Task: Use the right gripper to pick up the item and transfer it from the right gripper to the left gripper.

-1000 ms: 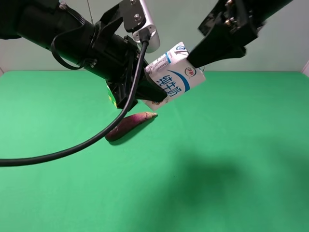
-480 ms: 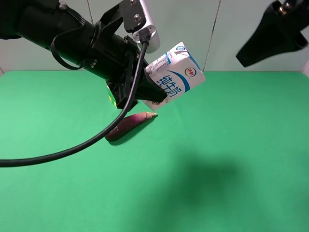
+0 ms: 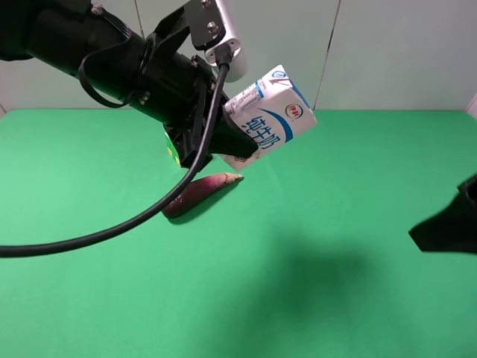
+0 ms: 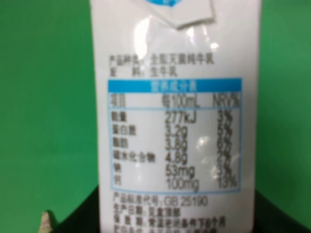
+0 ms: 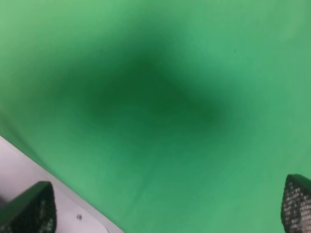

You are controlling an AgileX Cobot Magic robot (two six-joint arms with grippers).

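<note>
Swung low, the all-black right pincer (image 3: 447,227) gapes empty; the left pincer (image 3: 231,140) clamps the white-and-blue cardboard milk carton (image 3: 272,112): handover seemingly done.

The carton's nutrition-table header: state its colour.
Blue band on the white carton, clearest in the left wrist view.

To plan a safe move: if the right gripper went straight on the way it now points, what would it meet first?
Most likely the bare green cloth table surface, at a shadowed patch. Nothing shows between it and the open jaws of the black right gripper; the depth is unclear.
</note>
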